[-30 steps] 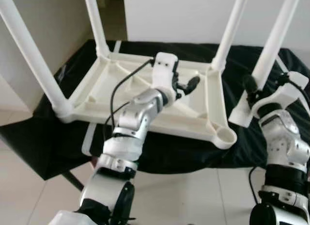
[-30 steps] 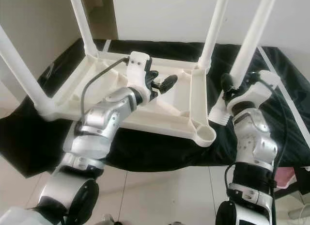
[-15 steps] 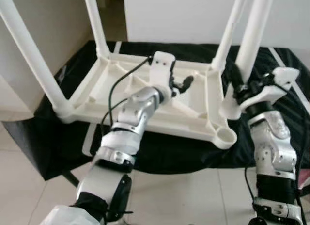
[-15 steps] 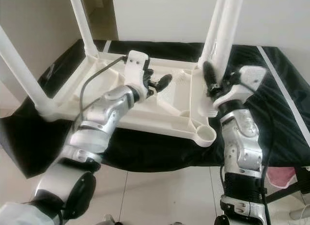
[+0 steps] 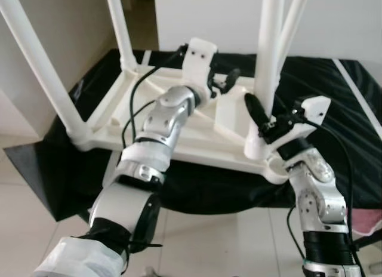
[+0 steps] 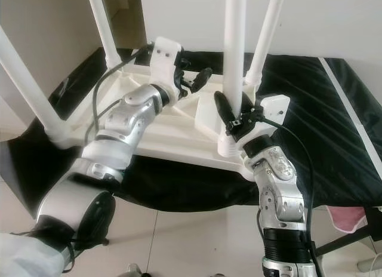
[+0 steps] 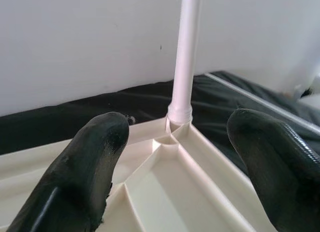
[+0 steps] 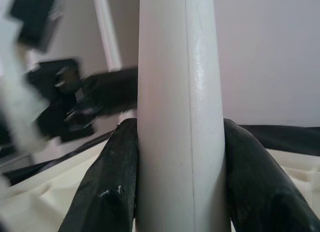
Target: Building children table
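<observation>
The white table top lies upside down on the black counter. The right tool pinches the last leg low, left of the near right corner hole. The left tool is spread. The leg looks light, stiff and smooth, so hold it low.

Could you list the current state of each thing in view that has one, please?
Table top: upside down on the black cloth.
Three fitted legs: upright in their corner sockets.
Fourth leg: upright, held just left of the near right corner socket.
Right gripper: shut on the fourth leg.
Left gripper: open, above the table top.
</observation>
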